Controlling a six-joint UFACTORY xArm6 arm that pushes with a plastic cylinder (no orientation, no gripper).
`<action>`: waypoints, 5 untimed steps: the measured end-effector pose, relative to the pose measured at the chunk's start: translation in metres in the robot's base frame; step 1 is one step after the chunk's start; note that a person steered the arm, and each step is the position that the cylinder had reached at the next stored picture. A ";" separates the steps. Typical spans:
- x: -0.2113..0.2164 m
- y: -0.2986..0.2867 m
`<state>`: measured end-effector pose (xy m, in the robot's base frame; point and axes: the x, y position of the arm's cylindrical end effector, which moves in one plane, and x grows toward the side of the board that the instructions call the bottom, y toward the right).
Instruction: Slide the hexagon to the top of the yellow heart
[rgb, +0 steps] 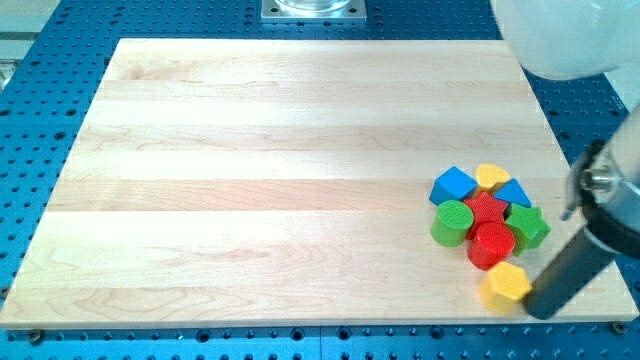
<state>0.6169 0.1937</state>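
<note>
near the view's bottom right corner of the wooden worktop, my tip sits just right of the yellow hexagon, touching or nearly touching it. i have no fingers to report, only the dark rod. up from the hexagon lies a tight cluster: red cylinder, red star, green cylinder, green star, blue cube, a second blue block, and the yellow heart at the cluster's top.
</note>
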 end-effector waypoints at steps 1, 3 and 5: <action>-0.018 -0.057; -0.086 -0.168; -0.040 -0.230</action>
<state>0.5766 -0.0363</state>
